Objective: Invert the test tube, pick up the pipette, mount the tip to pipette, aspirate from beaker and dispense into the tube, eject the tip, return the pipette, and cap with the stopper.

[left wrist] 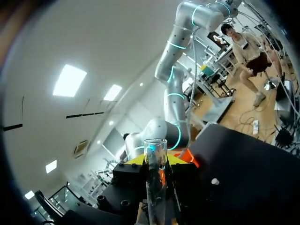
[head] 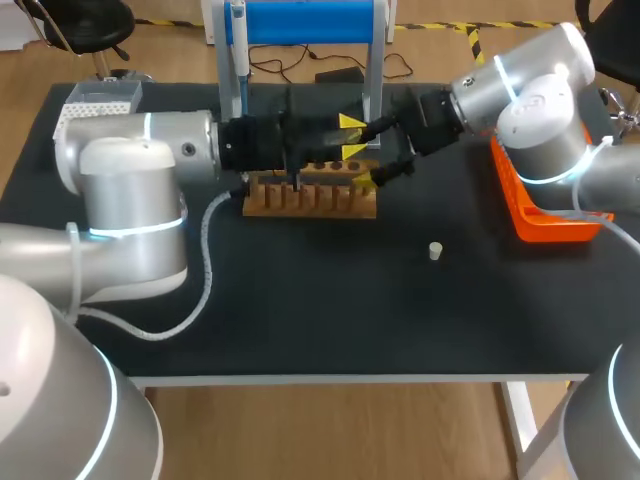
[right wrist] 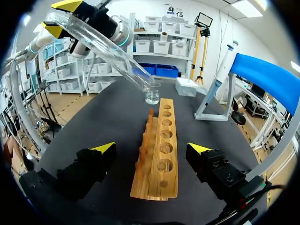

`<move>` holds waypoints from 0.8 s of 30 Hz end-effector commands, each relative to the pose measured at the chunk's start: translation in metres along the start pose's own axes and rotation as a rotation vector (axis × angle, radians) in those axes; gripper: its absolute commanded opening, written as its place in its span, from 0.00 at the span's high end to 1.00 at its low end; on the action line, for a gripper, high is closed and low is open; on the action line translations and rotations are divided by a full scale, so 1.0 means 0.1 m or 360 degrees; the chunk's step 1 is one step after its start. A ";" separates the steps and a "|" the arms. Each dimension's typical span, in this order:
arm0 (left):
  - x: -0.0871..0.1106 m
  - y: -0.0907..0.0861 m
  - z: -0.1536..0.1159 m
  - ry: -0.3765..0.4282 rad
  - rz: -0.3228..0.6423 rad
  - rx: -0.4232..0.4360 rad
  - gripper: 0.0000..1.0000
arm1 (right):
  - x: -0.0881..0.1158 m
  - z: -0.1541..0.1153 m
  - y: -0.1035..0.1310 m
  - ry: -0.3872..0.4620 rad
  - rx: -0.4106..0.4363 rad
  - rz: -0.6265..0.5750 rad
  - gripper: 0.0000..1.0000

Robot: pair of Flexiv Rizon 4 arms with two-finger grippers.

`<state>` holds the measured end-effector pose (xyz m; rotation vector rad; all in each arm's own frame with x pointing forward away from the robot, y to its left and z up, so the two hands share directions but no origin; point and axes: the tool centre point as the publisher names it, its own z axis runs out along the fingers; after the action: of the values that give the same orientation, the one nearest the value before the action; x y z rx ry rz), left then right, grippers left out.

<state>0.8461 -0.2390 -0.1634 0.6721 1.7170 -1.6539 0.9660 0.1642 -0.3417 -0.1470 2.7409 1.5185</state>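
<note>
My left gripper [left wrist: 154, 165] is shut on a clear glass test tube [left wrist: 155, 187]. In the right wrist view this left gripper [right wrist: 60, 18] hangs high above the table with the test tube [right wrist: 98, 47] tilted, its closed end pointing down toward a small glass beaker [right wrist: 152, 96]. A wooden tube rack [head: 310, 196] lies below, and my right gripper [right wrist: 152, 149] stands open at the near end of the wooden tube rack [right wrist: 159, 154], one finger on each side. The pipette [head: 238, 50] hangs on a blue stand [head: 305, 22]. A white stopper [head: 435, 250] lies on the table.
An orange tray [head: 540, 215] sits at the right under my right arm. A pale box [head: 100, 98] stands at the back left. The black tabletop [head: 330, 310] stretches in front of the rack, with only the stopper on it.
</note>
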 end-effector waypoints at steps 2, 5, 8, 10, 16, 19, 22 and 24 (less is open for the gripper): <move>-0.01 0.01 0.04 0.0005 0.0001 0.0000 1.00 | 0.00 0.00 0.00 0.0001 0.0001 -0.0001 0.00; -0.01 0.01 0.04 0.0005 0.0001 0.0000 1.00 | 0.00 0.00 0.00 0.0001 0.0001 -0.0001 0.00; -0.01 0.01 0.04 0.0005 0.0001 0.0000 1.00 | 0.00 0.00 0.00 0.0001 0.0001 -0.0001 0.00; -0.01 0.01 0.04 0.0005 0.0001 0.0000 1.00 | 0.00 0.00 0.00 0.0001 0.0001 -0.0001 0.00; -0.01 0.01 0.04 0.0005 0.0001 0.0000 1.00 | 0.00 0.00 0.00 0.0001 0.0001 -0.0001 0.00; -0.01 0.01 0.04 0.0005 0.0001 0.0000 1.00 | 0.00 0.00 0.00 0.0001 0.0001 -0.0001 0.00; -0.01 0.01 0.04 0.0005 0.0001 0.0000 1.00 | 0.00 0.00 0.00 0.0001 0.0001 -0.0001 0.00; -0.06 0.09 0.02 0.0022 -0.0143 -0.0017 1.00 | 0.00 0.00 0.00 0.0001 0.0001 -0.0001 0.00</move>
<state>0.8509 -0.2398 -0.1653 0.6407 1.7377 -1.6764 0.9661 0.1643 -0.3417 -0.1470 2.7413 1.5182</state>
